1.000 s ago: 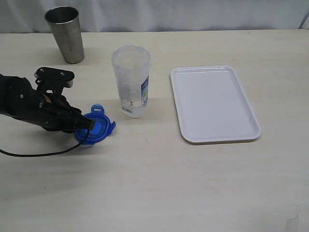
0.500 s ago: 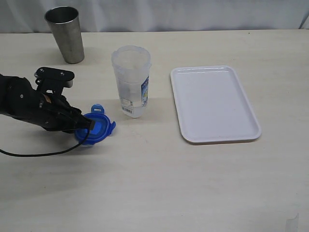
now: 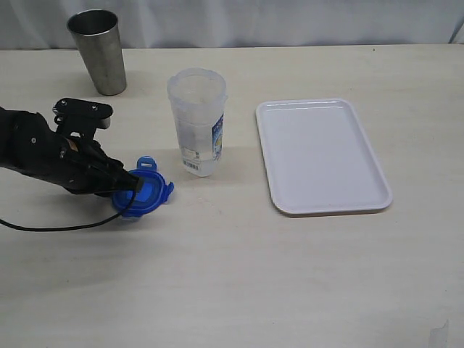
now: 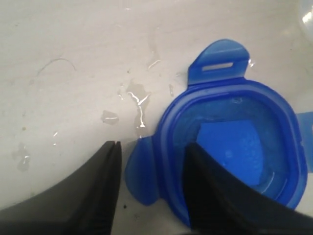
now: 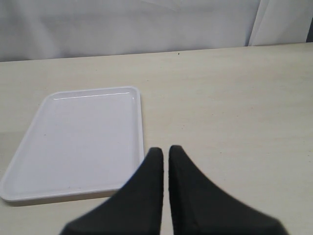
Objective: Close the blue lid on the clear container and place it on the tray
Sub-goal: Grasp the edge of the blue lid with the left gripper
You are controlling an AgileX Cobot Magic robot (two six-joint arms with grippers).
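Left gripper fingers are part open around the blue lid's rim, one finger inside and one outside. Only the left wrist view shows water droplets beyond the fingertips. The clear container stands open past the lid, and the tray lies farther right. The right gripper shows only in its own wrist view, with its fingers pressed together and empty.

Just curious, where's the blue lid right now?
The blue lid lies left in the exterior view, at the left gripper, near the clear container.
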